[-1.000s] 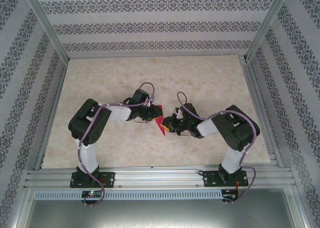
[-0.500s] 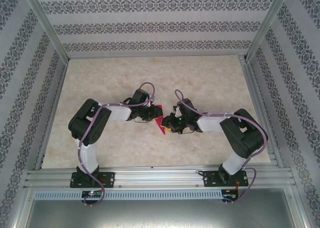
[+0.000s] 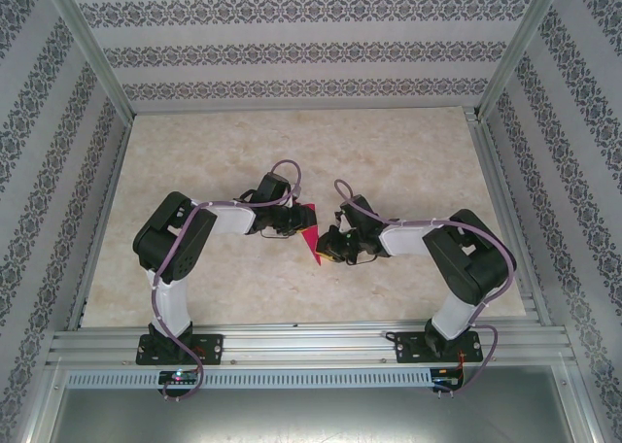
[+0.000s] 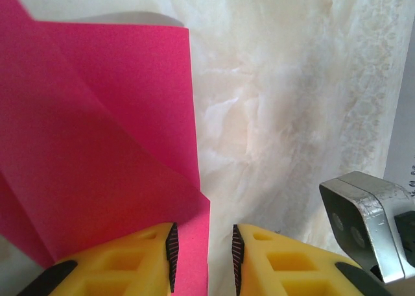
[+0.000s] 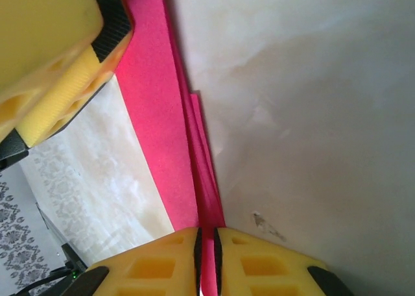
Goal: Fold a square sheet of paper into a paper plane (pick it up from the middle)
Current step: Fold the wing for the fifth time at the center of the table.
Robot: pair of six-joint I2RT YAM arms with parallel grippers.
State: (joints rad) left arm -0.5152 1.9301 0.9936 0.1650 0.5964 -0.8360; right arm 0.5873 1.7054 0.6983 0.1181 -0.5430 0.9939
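1. One folded pink paper (image 3: 311,233), two claws.
2. It sits mid-table (image 3: 389,142) between my claws, long axis running far to near, sharp tip toward the near edge.
3. My right claw (image 5: 207,257) is clenched on its edge.
4. My left claw (image 4: 202,260) stands parted, with the paper's corner behind it.

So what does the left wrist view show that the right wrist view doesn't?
Only the left wrist: the flat, diagonally creased face of the folded magenta-pink paper sheet, and the gap between the jaws of the left gripper. Only the right wrist: that sheet edge-on, layers stacked, the jaws of the right gripper shut on it. Both: the sheet and the pale marbled tabletop.
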